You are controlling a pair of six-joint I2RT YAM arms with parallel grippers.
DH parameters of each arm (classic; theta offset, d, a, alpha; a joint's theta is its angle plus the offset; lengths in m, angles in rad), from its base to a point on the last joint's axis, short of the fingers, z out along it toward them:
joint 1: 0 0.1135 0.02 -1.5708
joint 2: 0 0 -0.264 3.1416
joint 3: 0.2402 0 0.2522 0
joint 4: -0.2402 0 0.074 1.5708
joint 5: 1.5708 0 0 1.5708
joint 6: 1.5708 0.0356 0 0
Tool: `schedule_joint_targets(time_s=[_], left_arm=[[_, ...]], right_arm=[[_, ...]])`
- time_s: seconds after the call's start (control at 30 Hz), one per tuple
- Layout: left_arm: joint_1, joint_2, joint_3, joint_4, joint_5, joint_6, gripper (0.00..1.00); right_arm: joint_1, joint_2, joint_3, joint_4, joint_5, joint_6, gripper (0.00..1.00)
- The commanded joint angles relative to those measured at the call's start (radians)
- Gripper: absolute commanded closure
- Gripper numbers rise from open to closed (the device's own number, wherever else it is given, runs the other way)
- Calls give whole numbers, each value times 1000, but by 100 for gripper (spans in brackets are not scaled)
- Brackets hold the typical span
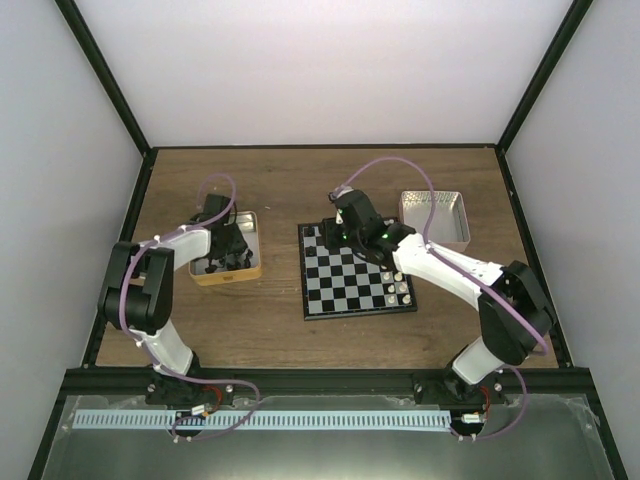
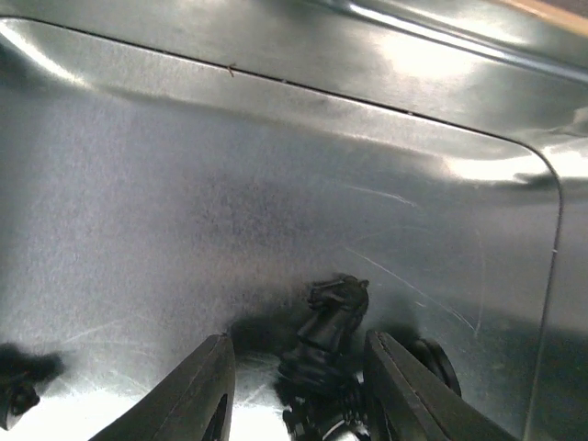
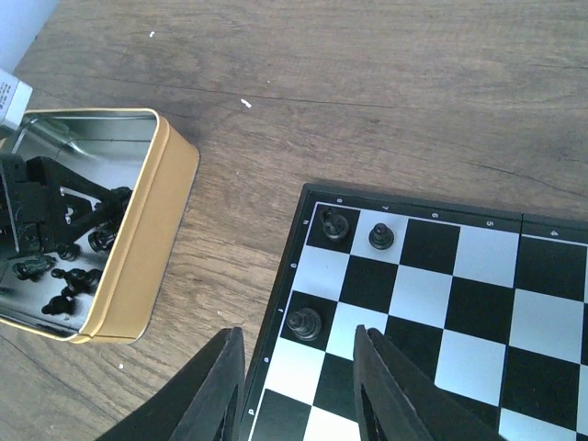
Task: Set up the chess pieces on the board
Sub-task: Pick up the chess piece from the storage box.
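Observation:
The black-and-white board (image 1: 350, 285) lies mid-table. In the right wrist view three black chess pieces (image 3: 334, 223) stand on the board (image 3: 478, 294) near its corner and left edge. My right gripper (image 3: 299, 336) is open and empty, hovering over that edge with one piece (image 3: 303, 322) below the gap; in the top view this gripper (image 1: 345, 226) is over the far left corner. My left gripper (image 1: 228, 245) is down inside the gold tin (image 1: 228, 277). It (image 2: 299, 342) is open around a black knight (image 2: 331, 317) that lies between the fingers, with a gap on the left.
More black pieces lie in the gold tin (image 3: 138, 239), among them one at the left (image 2: 18, 395) and one behind the right finger (image 2: 436, 363). A silver tin (image 1: 435, 218) stands at the far right. A few pieces stand at the board's near right (image 1: 397, 290).

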Motion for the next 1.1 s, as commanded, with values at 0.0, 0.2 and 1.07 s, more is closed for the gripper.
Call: schedule_joint_targets(time_s=[0.0, 0.2, 1.07], left_arm=[[10, 24, 0, 38, 10, 18, 60], [11, 44, -7, 42, 21, 17, 65], [-10, 14, -17, 5, -2, -19, 70]], right_arm=[[2, -24, -6, -1, -5, 18, 67], [2, -27, -5, -8, -9, 24, 68], [2, -66, -25, -1, -24, 43, 68]])
